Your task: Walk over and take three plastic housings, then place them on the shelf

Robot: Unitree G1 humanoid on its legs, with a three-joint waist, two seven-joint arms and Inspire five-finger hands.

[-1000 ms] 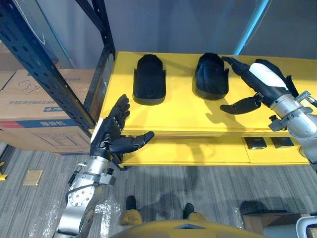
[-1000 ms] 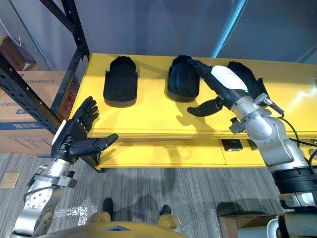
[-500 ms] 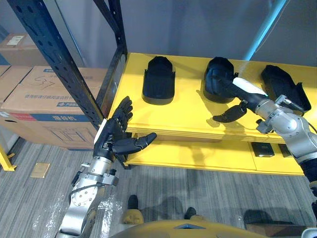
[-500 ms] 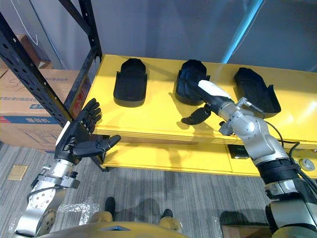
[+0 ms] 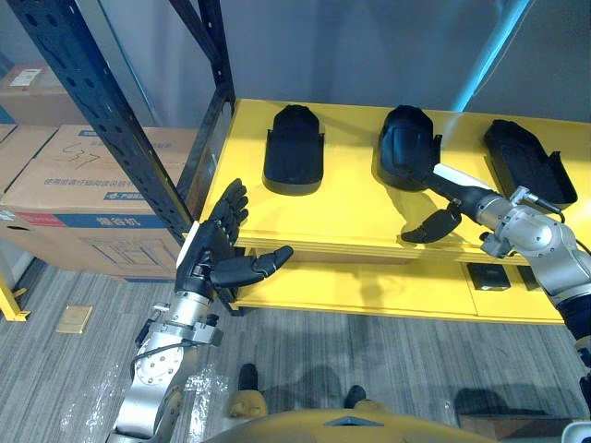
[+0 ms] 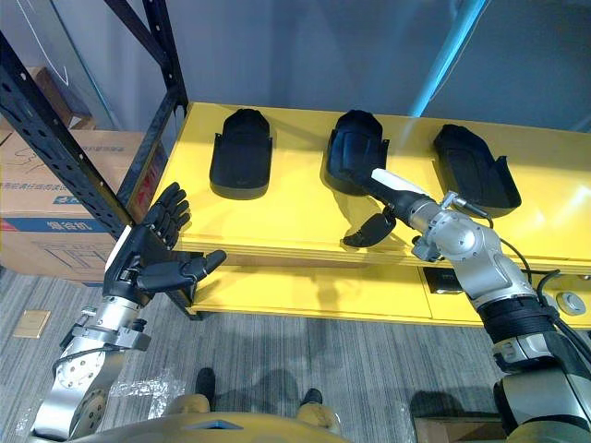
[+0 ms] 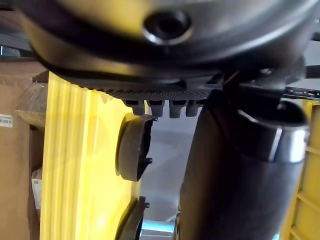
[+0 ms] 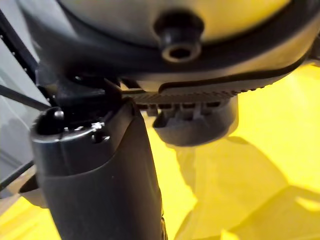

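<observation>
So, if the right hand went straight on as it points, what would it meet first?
Probably the middle housing: the right hand points at its near edge, though depth is unclear.

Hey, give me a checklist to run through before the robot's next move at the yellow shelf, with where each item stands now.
1. All three on the yellow shelf, left housing, middle housing, right housing: ok.
2. Housings lie apart, none stacked: ok.
3. Right hand open, holding nothing: ok.
4. Right hand clear of the middle housing: cannot tell.
5. Left hand open and empty, before the shelf's front edge: ok.
</observation>
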